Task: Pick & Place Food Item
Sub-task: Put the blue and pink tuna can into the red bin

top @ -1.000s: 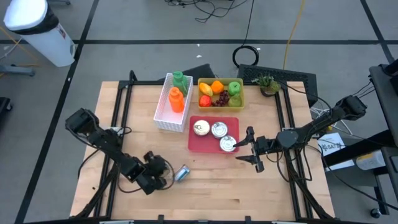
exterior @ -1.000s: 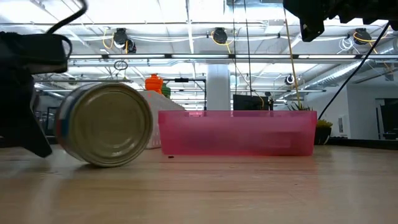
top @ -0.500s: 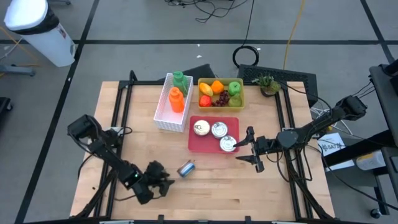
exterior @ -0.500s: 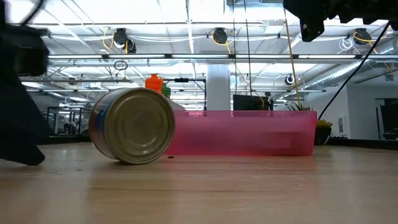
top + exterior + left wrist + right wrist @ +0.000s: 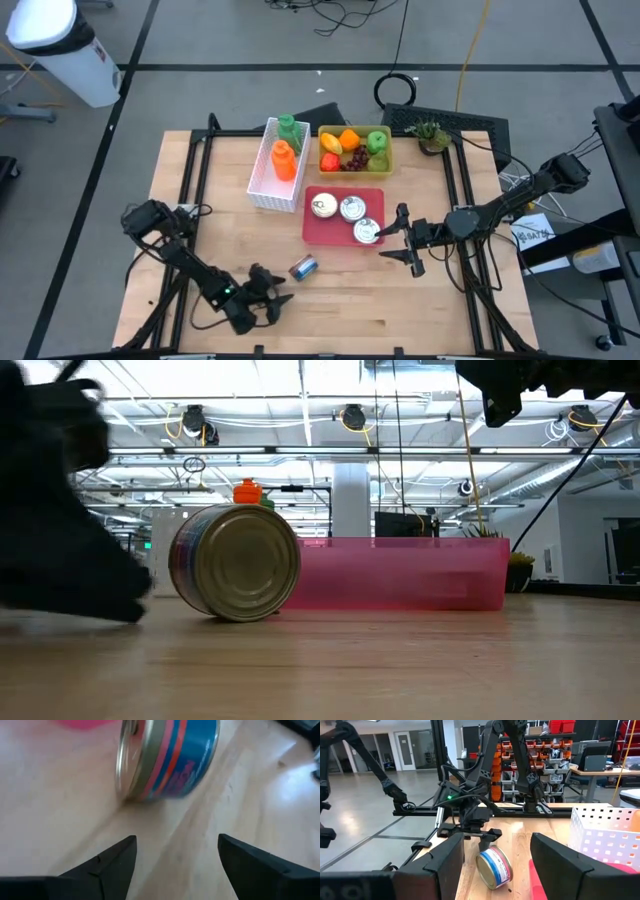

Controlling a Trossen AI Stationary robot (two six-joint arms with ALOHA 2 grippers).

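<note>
Loose can (image 5: 303, 268) is on its side on the bare wood, lower centre of the high view, just below-left of the red tray (image 5: 374, 194). Its flat end faces the low camera.

Left gripper (image 5: 272, 297) sits just lower-left of the can, fingers spread wide and empty. In the left wrist view both fingers (image 5: 116, 861) flank bare table with the can beyond them, not touching.

Right gripper (image 5: 408, 246) waits at the tray's right edge, jaws apart, holding nothing.

My read on handling: steel can, rigid, moderately heavy, not fragile. Smooth label and round body, so it will roll if nudged sideways. I'd grip across the curved wall at mid-length, fingers square to the axis, or pinch the two flat ends. A glancing touch sends it off.

Room: open wood all round the can to the left and below. Tray wall is near on the upper right and already carries three cans (image 5: 345, 208), so little free floor there. White basket (image 5: 260, 185) and fruit bin (image 5: 385, 160) are farther up, well clear. Table's bottom edge is near the left arm's wrist.
</note>
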